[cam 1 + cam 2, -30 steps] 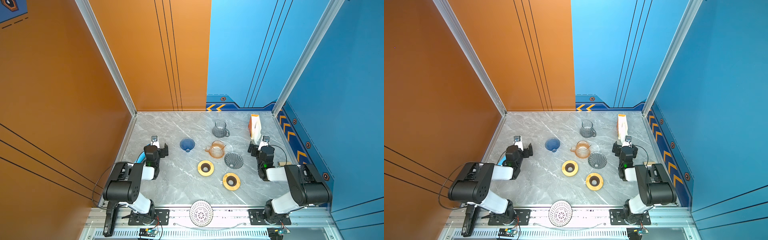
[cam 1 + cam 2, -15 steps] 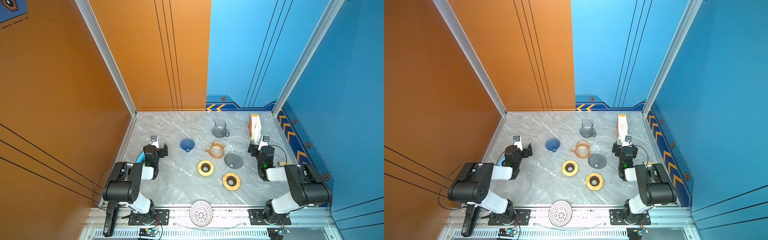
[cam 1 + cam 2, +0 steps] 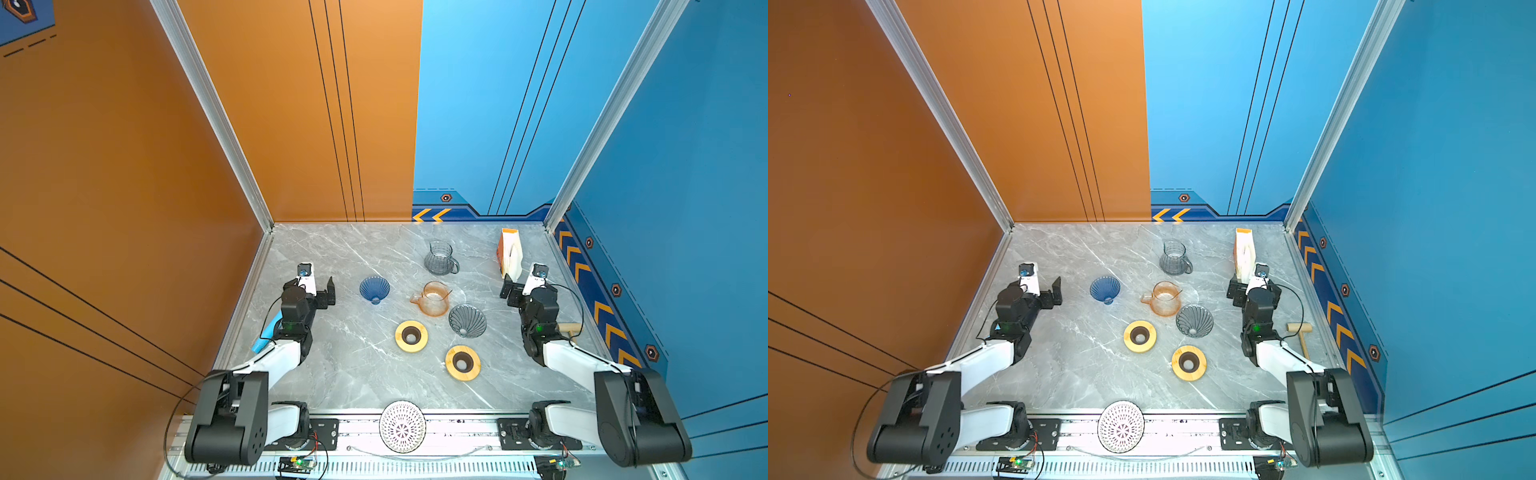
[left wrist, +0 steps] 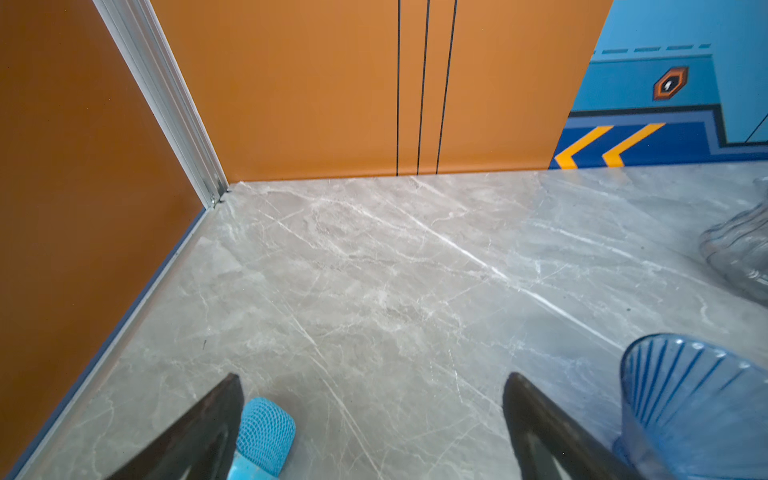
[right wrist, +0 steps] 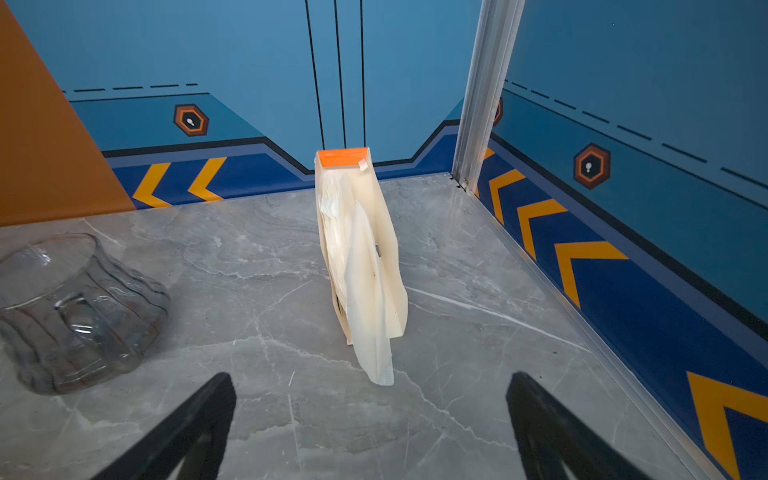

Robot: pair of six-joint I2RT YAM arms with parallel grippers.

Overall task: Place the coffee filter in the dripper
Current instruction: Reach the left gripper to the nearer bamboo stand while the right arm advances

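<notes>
A cream filter holder with an orange top (image 3: 509, 257) (image 3: 1244, 255) (image 5: 361, 232) stands at the back right, with white paper coffee filters in it. One coffee filter (image 5: 372, 324) hangs out toward my right gripper (image 5: 370, 374) (image 3: 525, 287), which is open, empty and just short of it. A blue ribbed dripper (image 3: 374, 289) (image 3: 1105, 289) (image 4: 698, 415) sits left of centre. A grey ribbed dripper (image 3: 467, 321) (image 3: 1194, 320) sits right of centre. My left gripper (image 4: 372, 376) (image 3: 311, 291) is open and empty beside the blue dripper.
A grey glass carafe (image 3: 440, 258) (image 5: 70, 307) and an amber glass server (image 3: 432, 299) stand mid-table. Two wooden rings (image 3: 411, 336) (image 3: 462, 363) lie nearer the front. A blue microphone (image 4: 266, 432) lies under the left arm, a wooden mallet (image 3: 1300, 332) by the right wall.
</notes>
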